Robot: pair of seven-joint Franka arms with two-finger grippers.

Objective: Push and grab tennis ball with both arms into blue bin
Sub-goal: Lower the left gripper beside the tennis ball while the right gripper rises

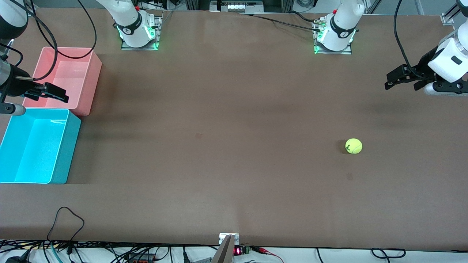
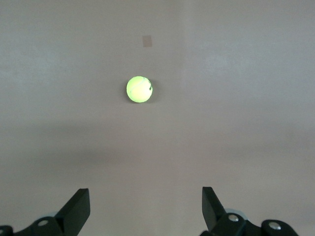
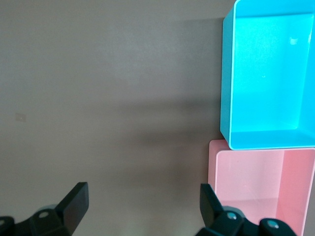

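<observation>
The tennis ball (image 1: 353, 145) lies on the brown table toward the left arm's end; it also shows in the left wrist view (image 2: 139, 89). My left gripper (image 1: 396, 79) hangs open and empty in the air at that end of the table, apart from the ball; its jaws (image 2: 146, 206) stand wide. The blue bin (image 1: 71, 146) sits at the right arm's end, empty, and shows in the right wrist view (image 3: 227, 88). My right gripper (image 1: 51, 94) is open and empty, over the pink bin's edge; its jaws (image 3: 143, 204) stand wide.
A pink bin (image 1: 95, 76) stands touching the blue bin, farther from the front camera; it also shows in the right wrist view (image 3: 212, 167). Cables hang along the table's front edge (image 1: 69, 219). Both arm bases (image 1: 139, 31) stand at the table's back edge.
</observation>
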